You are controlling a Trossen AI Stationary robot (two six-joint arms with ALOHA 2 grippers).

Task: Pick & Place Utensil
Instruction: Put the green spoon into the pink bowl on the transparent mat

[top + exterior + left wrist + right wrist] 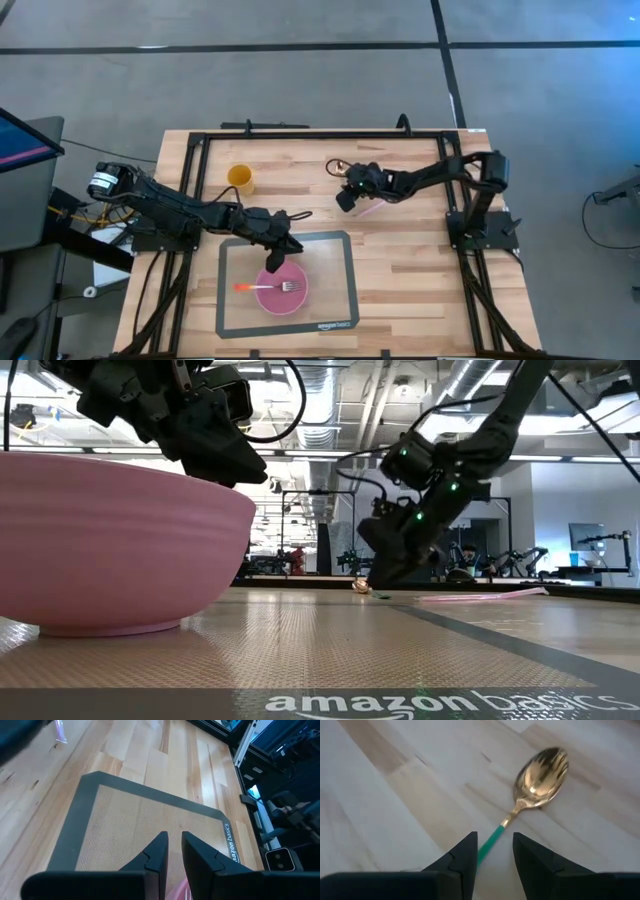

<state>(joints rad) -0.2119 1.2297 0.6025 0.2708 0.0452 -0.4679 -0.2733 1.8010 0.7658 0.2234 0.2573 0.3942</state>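
Fingers of the right gripper stand apart, straddling the green handle of a gold-bowled spoon that lies flat on the pale wooden surface; whether they touch the handle cannot be told. From above, the right gripper sits low over the far middle of the surface, beside a thin pink utensil lying just next to it. In the low view that pink utensil rests flat on the wood, and the gold spoon bowl shows at the foot of the right gripper.

The left gripper hangs over the far edge of a round pink bowl, which stands on a tan silicone baking mat with a dark border. Its fingers are nearly together with a narrow gap, holding nothing, pointed down at the mat. A fork with an orange handle and silver tines lies across the bowl, its handle sticking out past the rim towards the left arm's side. In the low view the bowl fills the near side, with the left gripper above it.

A small yellow cup stands upright on the wood beyond the mat, well apart from both grippers.
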